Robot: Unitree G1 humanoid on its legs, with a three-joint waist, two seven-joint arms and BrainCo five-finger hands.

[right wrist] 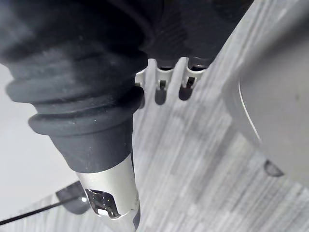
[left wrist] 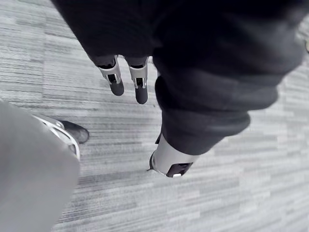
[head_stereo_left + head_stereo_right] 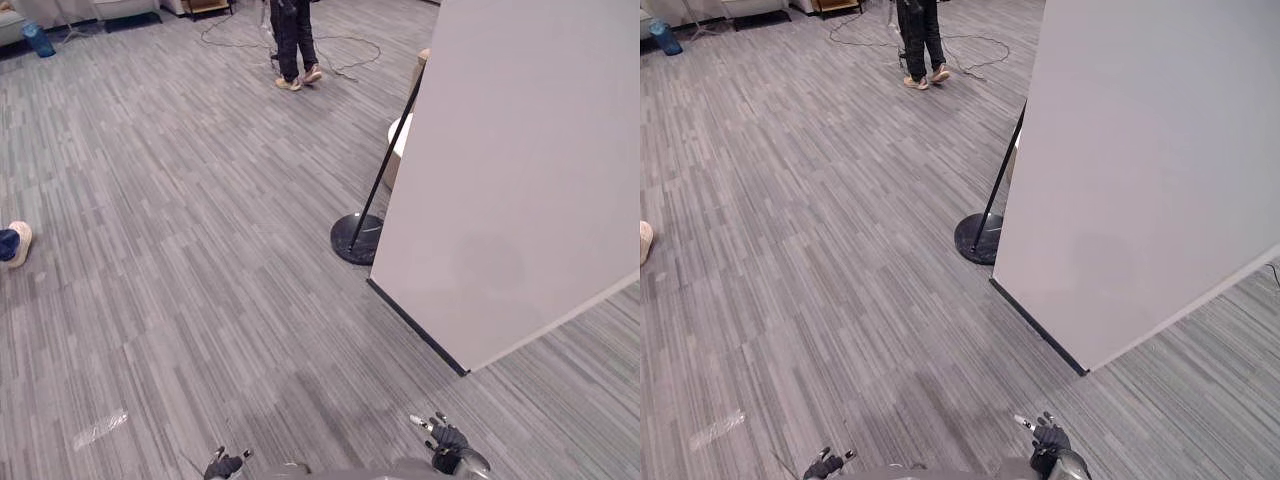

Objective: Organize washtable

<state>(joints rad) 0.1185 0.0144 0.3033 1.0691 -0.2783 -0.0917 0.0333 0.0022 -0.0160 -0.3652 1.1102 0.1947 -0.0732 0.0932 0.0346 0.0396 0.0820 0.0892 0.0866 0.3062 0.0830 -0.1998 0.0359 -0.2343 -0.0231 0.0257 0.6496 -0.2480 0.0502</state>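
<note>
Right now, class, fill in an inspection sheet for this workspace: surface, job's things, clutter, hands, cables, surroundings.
Surface: grey striped floor.
Job's things: nothing seen.
Clutter: blue bottle far off on the left.
Hands: left hand and right hand hang low, both open, holding nothing.
Cables: loose cable on the floor beside the person.
Surroundings: white panel on the right, black pole stand at its edge, another person's shoe at the left edge.

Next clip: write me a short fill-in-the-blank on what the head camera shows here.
1. The left hand and right hand both hold ___.
2. The black pole beside the panel rises from a ___ base.
3. The person far ahead is ___, not sitting.
Missing words: nothing; round; standing
</note>
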